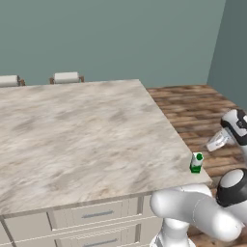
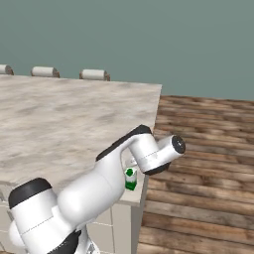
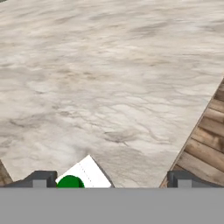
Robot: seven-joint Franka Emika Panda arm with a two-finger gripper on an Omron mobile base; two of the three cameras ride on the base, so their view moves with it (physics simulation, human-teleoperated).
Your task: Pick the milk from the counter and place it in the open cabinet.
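A: In the left base view, the tiny white milk carton with the green base and green cap (image 1: 196, 162) is being seen upright at the near right corner of the large beige-grey marble-patterned counter (image 1: 77, 135), just beside its edge; it is being judged light, stiff-walled and fairly smooth, so it is best being taken across the flat sides at mid-height, below the cap.

B: And around it? Two pale chair backs (image 1: 66, 77) are being shown past the far edge, well apart from it; cream drawers with metal handles (image 1: 96, 213) are being shown below.

A: In the right base view, the carton (image 2: 130, 178) is being partly hidden by the white arm's forearm (image 2: 144, 149); the drop to the wooden plank floor (image 2: 198, 163) beside it is being judged the main hazard, since a nudge could be tipping it off.

B: In the hand view, the two-finger gripper (image 3: 111, 179) is being held released, jaws wide, nothing grasped; the carton's top (image 3: 81, 177) is being seen between the tips, nearer one side; no cabinet is being offered yet.
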